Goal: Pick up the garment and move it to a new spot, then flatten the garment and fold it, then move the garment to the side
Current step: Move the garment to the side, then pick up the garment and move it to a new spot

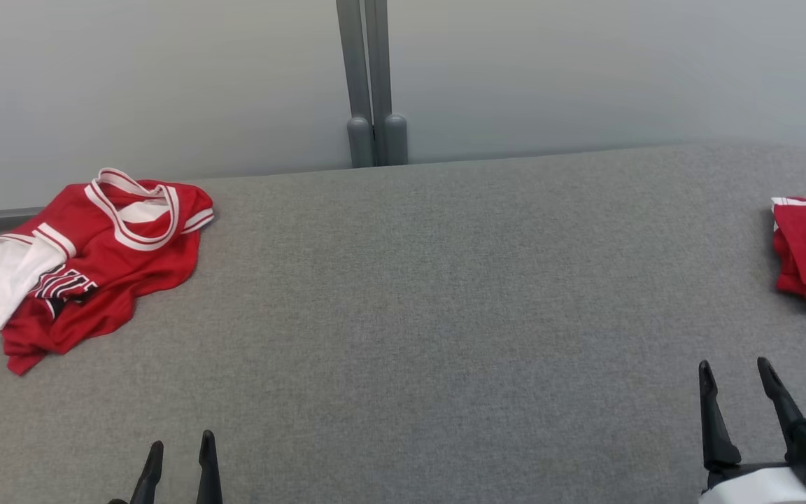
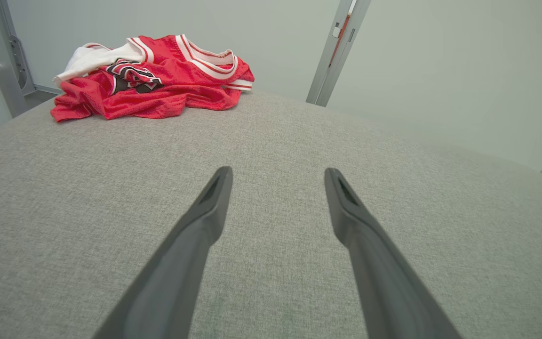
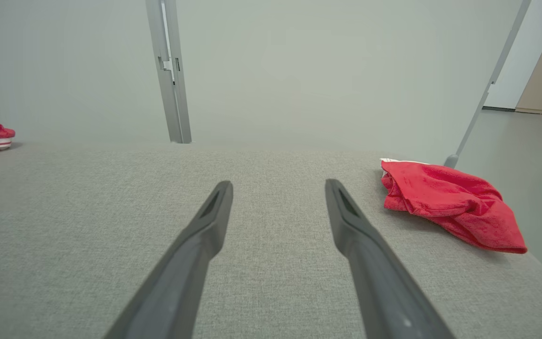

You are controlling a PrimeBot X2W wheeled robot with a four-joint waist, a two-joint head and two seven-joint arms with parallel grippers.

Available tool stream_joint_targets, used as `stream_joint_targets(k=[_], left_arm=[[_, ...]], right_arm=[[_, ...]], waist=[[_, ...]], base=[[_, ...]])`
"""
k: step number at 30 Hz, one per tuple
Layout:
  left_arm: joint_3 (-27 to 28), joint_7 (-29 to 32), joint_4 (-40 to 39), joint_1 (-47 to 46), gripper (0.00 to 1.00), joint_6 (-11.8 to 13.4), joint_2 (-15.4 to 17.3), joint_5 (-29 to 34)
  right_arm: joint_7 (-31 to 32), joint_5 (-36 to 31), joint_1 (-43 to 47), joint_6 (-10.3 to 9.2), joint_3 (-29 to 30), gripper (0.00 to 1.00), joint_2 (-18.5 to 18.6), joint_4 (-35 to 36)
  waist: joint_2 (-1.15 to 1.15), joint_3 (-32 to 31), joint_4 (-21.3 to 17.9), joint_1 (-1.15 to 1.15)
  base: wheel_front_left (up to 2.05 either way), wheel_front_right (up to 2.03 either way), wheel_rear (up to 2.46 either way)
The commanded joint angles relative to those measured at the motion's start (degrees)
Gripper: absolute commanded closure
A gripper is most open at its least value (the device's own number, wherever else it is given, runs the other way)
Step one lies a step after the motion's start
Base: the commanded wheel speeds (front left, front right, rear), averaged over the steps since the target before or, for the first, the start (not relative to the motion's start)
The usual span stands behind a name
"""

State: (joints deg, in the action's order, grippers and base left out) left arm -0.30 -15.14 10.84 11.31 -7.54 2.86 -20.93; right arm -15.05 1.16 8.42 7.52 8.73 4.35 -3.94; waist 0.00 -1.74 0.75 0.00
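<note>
A red mesh jersey (image 1: 119, 269) with white-and-red striped trim and dark lettering lies crumpled in a loose heap at the far left corner of the grey tabletop (image 1: 410, 315). A white fold shows at its left edge and its neckline opens upward.

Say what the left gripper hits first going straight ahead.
Likely nothing: the left gripper points over the bare table toward the wall; the red jersey sits off to its left.
</note>
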Motion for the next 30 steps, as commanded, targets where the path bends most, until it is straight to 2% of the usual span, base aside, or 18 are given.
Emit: stream_joint_targets(k=[1, 13, 17, 21, 30], left_arm=[[-0.28, 0.02, 0.86, -0.40, 0.00, 0.09, 0.11, 0.32], [-2.86, 0.02, 1.62, -1.62, 0.00, 0.09, 0.11, 0.31], [-3.56, 0.01, 1.41, -2.00, 0.00, 0.09, 0.12, 0.28], [-3.52, 0.01, 0.98, -1.79, 0.00, 0.09, 0.12, 0.16], [-2.68, 0.01, 1.49, -0.99, 0.00, 0.09, 0.42, 1.32]], right_arm=[[-0.14, 0.88, 1.44, -0.05, -0.51, 0.00, -0.24, 0.09], [-0.16, 0.60, 2.17, -0.05, -1.89, 0.00, -1.32, -1.44], [-0.16, 0.43, 2.97, -0.05, -2.07, 0.00, -1.40, -1.39], [-0.15, 1.51, 3.45, -0.05, -3.82, 0.00, -1.41, -1.09], [-0.16, 4.44, 1.82, -0.05, -11.25, 0.00, -1.35, -2.57]], waist=[[0.00, -2.23, 2.39, 0.00], [0.00, -2.05, 2.71, 0.00], [0.00, -2.12, 3.93, 0.00], [0.00, -2.39, 7.13, 0.00], [0.00, -2.85, 18.85, 0.00]], base=[[0.00, 0.00, 0.00], [0.00, 0.00, 0.00], [0.00, 0.00, 0.00], [0.00, 0.00, 0.00], [0.00, 0.00, 0.00]])
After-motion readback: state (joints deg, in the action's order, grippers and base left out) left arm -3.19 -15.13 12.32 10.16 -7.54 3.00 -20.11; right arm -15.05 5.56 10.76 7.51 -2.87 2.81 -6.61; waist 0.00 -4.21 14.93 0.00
